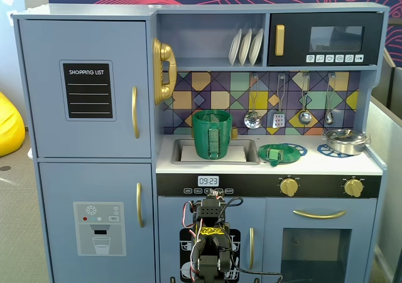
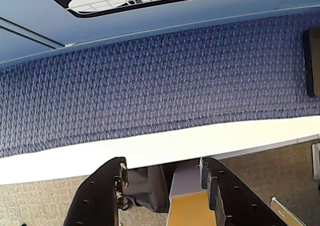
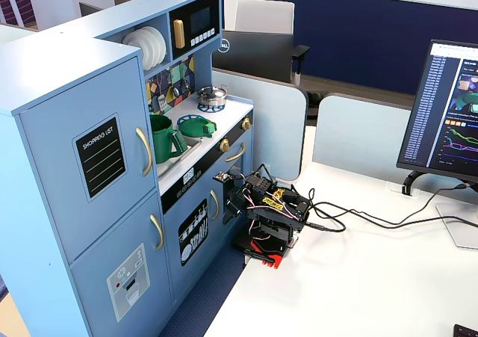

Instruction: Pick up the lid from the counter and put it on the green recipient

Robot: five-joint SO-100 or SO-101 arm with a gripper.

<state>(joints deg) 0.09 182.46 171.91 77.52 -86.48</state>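
Note:
The green lid [image 1: 275, 153] lies on the toy kitchen counter, right of the sink and partly over a blue burner ring; it also shows in a fixed view [image 3: 198, 128]. The green recipient [image 1: 211, 134] stands upright in the sink with its strap handle facing front, and it also shows in a fixed view [image 3: 162, 137]. The arm [image 1: 210, 233] sits folded low in front of the kitchen, far below the counter. In the wrist view my gripper [image 2: 162, 165] is open and empty, pointing down past the white table edge at blue carpet.
A silver pot [image 1: 344, 140] with a metal lid sits on the right burner. Utensils hang on the back wall [image 1: 279, 110]. The arm's base and cables [image 3: 328, 221] lie on a white table, with a monitor [image 3: 448, 120] at the right.

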